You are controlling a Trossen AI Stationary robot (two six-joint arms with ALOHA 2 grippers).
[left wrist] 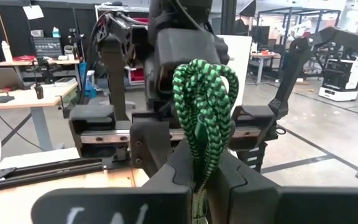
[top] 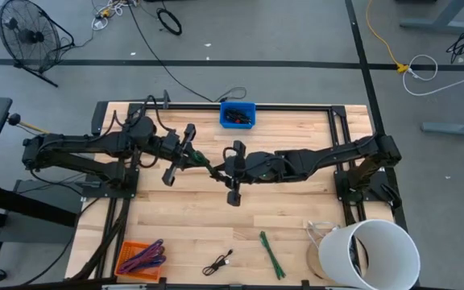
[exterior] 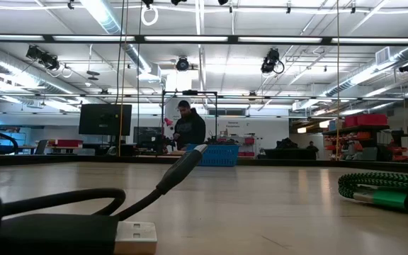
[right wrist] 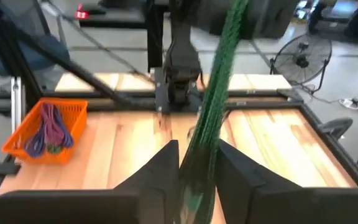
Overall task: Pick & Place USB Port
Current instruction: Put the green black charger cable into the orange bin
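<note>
A green braided cable (top: 208, 165), folded into a bundle, hangs in the air over the table's middle between my two grippers. My left gripper (top: 193, 158) comes level from the left and is shut on it; in its wrist view the bundle's looped end (left wrist: 204, 93) stands beyond the fingers. My right gripper (top: 225, 169) comes from the right, tipped slightly down. Its fingers are open and stand on either side of the cable (right wrist: 219, 74), which runs on to my left gripper (right wrist: 179, 93). Whether they touch it I cannot tell. My left gripper pinches the green cable bundle (left wrist: 199, 163) between its two fingers, several strands together, just below its looped end. The fingers come level from the table's left. The bundle is lifted clear of the table and reaches on toward my right gripper.
A blue bin (top: 238, 114) stands at the far edge. An orange basket (top: 141, 258) with purple cables is at the near left, a white bucket (top: 373, 254) at the near right. A black USB cable (top: 218, 263) and another green cable (top: 272, 254) lie near the front edge.
</note>
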